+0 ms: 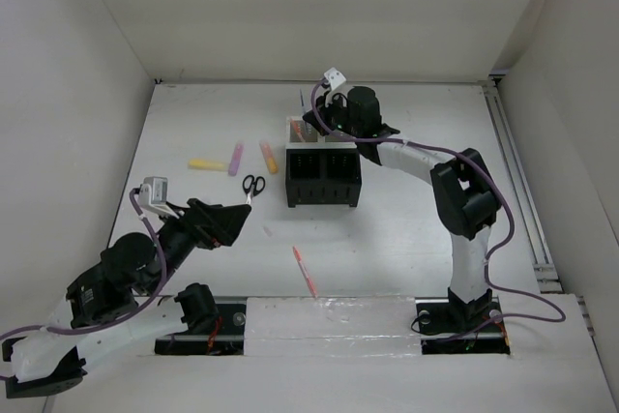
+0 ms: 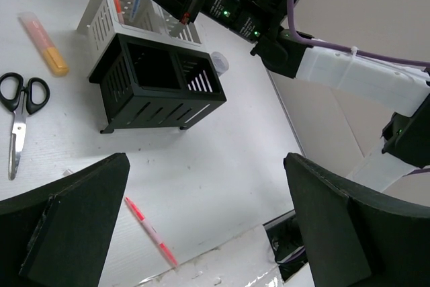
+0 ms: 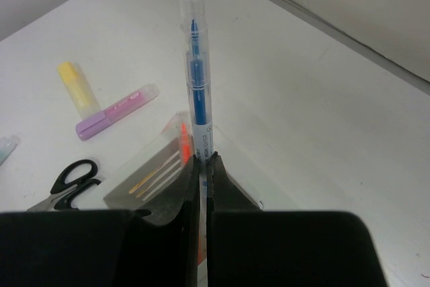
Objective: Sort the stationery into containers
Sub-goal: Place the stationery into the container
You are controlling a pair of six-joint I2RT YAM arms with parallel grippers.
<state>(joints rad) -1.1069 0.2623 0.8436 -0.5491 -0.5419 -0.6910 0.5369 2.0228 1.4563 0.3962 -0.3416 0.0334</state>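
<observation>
Pinches jaws of the right gripper (image 3: 203,160) on the blue pen (image 3: 198,92), upright over the white compartment (image 1: 295,129) for a straight drop; spreads jaws of the left gripper (image 2: 205,166) wide, empty, near the scissors (image 1: 252,185).

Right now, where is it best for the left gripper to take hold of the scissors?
The scissors lie flat with the blades closed. Probably bring the open left gripper straight down from above and close it across the blades, next to the black handles: the blades are narrow there, while the loops are wide.
</observation>
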